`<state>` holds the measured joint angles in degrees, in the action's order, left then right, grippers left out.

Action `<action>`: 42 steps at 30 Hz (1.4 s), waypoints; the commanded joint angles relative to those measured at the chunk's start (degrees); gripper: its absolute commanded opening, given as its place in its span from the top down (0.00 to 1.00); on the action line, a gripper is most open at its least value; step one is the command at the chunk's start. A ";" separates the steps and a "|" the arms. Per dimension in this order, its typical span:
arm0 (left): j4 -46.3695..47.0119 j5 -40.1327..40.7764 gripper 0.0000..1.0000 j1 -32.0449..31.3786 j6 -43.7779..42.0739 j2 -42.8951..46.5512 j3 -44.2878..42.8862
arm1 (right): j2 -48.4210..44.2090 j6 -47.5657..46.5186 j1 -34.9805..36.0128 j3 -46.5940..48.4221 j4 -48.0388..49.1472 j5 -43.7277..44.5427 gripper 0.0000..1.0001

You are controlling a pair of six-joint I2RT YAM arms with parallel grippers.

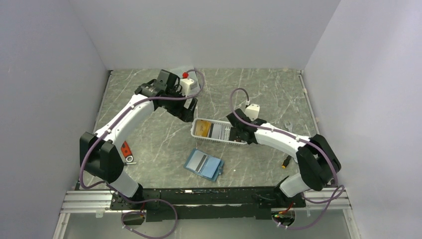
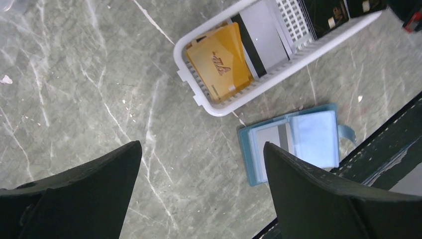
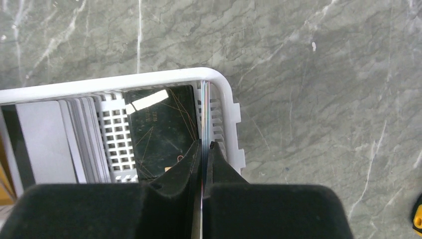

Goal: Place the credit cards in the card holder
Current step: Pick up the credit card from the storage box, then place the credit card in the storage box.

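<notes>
The credit cards lie in a white slatted basket (image 1: 196,133): a yellow-gold card (image 2: 219,62), a pale grey card (image 2: 266,30) and a black card (image 3: 159,132). My right gripper (image 3: 204,147) is shut on another thin card (image 3: 204,109), seen edge-on and upright against the basket's end wall (image 3: 226,99). In the top view the right gripper (image 1: 238,133) sits at the basket's right end. The teal card holder (image 1: 204,165) lies open on the table in front of the basket, with a grey-striped card in its slot (image 2: 278,139). My left gripper (image 2: 203,147) hangs open and empty above the table, near the basket's left end.
A red-handled tool (image 1: 127,152) lies by the left arm's base. A small yellow object (image 1: 287,162) sits near the right arm, also at the corner of the right wrist view (image 3: 417,219). A white box with a red knob (image 1: 188,82) is mounted on the left arm's wrist.
</notes>
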<state>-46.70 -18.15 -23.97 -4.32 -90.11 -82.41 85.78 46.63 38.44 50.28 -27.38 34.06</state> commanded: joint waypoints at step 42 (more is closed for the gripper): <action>22.79 -40.84 0.38 -10.48 23.45 -23.49 -16.87 | -40.94 1.07 -16.76 -22.98 33.89 -37.47 1.00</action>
<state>-36.36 -50.92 -33.30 10.39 -114.76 -100.16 44.45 44.27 23.59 27.42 -3.60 4.10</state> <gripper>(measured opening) 0.622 0.031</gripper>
